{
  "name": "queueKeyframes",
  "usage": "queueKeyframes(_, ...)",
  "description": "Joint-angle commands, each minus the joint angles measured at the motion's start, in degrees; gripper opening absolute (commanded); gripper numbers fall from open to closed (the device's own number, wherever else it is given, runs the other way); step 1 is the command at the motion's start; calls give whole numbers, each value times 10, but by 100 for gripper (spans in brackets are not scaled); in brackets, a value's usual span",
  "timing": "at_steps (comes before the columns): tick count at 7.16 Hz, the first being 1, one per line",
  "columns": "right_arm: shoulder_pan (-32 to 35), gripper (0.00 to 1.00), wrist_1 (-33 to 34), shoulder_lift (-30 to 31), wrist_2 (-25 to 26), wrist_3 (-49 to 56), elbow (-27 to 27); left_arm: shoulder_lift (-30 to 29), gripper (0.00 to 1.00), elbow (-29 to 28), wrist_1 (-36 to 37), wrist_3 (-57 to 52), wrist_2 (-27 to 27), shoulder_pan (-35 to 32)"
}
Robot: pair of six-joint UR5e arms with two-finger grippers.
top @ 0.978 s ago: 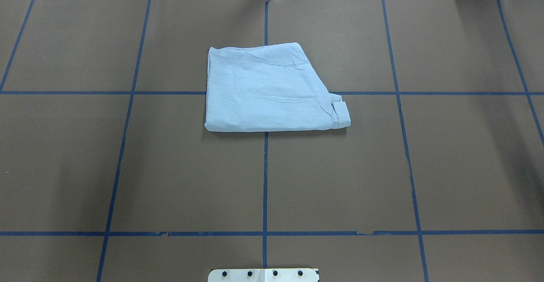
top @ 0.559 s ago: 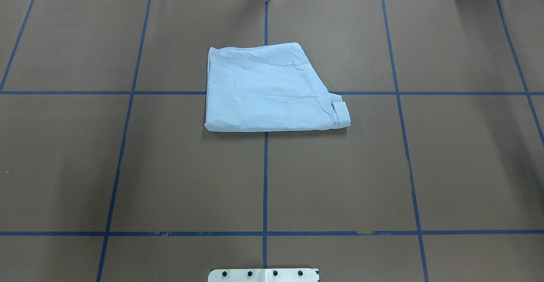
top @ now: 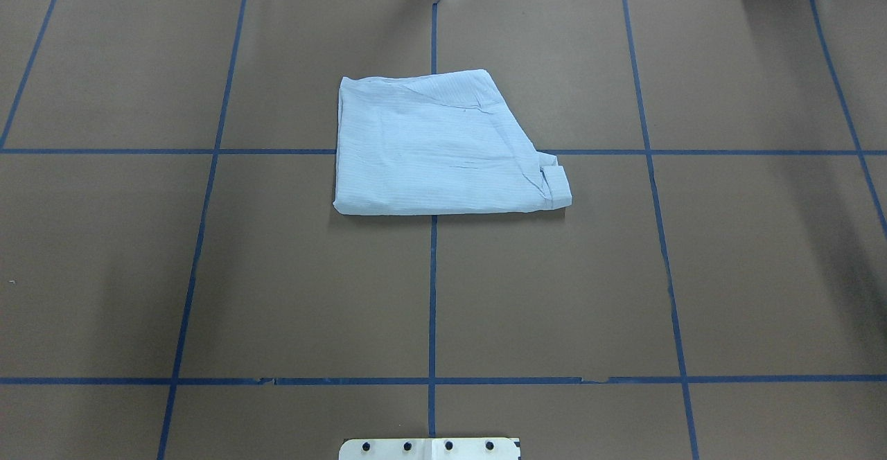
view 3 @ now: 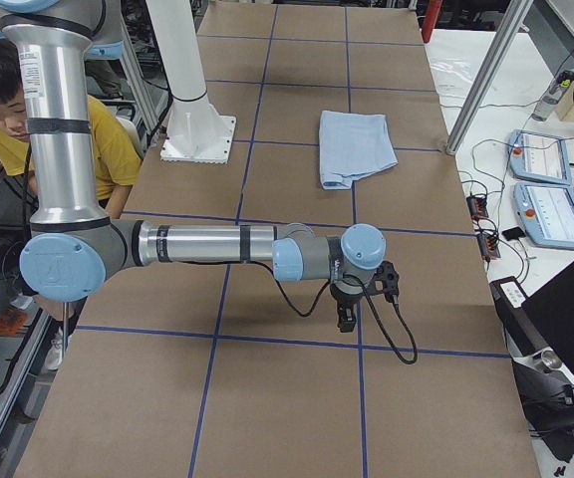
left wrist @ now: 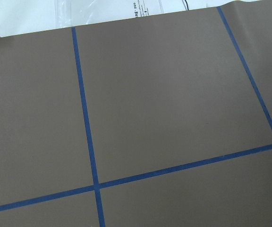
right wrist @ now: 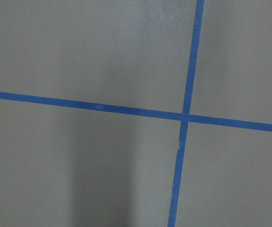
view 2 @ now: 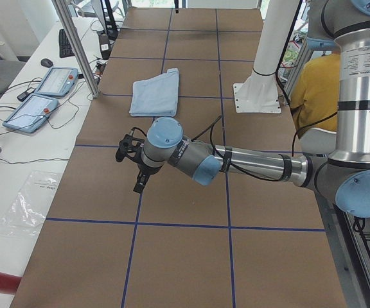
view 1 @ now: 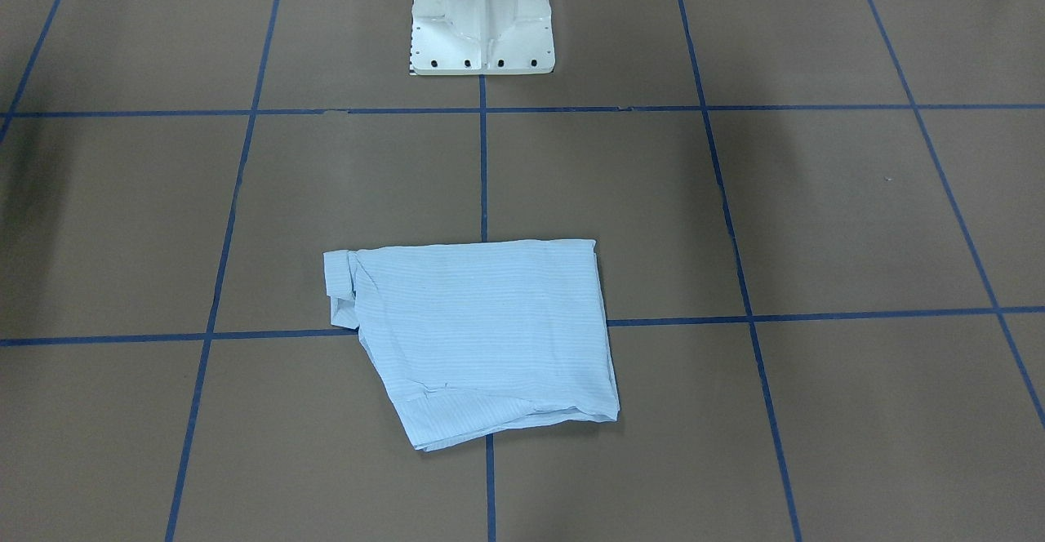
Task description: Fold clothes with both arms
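The light blue striped shirt [top: 436, 148] lies folded into a compact, roughly four-sided packet on the brown table, at its middle and toward the far side; it also shows in the front view [view 1: 482, 330] and both side views [view 2: 156, 93] [view 3: 352, 144]. A folded cuff sticks out at its near right corner [top: 558, 186]. No gripper touches it. My left gripper [view 2: 138, 185] hangs over bare table far to the left of the shirt, and my right gripper [view 3: 345, 319] far to its right. Both show only in side views, and both are open.
The white pedestal base [view 1: 482, 19] stands at the robot's edge. Teach pendants [view 2: 56, 80] [view 3: 541, 154] and cables lie on the white benches beyond the far edge, with an aluminium post [view 2: 76, 45]. A person in yellow [view 3: 108, 139] sits behind the robot.
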State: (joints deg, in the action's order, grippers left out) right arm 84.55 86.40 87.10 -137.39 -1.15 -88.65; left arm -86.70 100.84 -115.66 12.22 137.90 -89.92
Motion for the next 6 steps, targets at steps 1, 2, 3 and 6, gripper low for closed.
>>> queueKeyframes(1, 0, 100, 0, 0, -2, 0, 1, 0, 100, 1, -1, 0, 0, 0)
queueKeyframes(2, -2, 100, 0, 0, -2, 0, 1, -1, 100, 1, -1, 0, 0, 0)
queueKeyframes(3, -2, 100, -1, 0, -2, 0, 1, 0, 100, 1, -2, 0, 0, 0)
queueKeyframes(6, -4, 100, -1, -1, -2, 0, 1, 1, 100, 0, -15, -1, 0, 4)
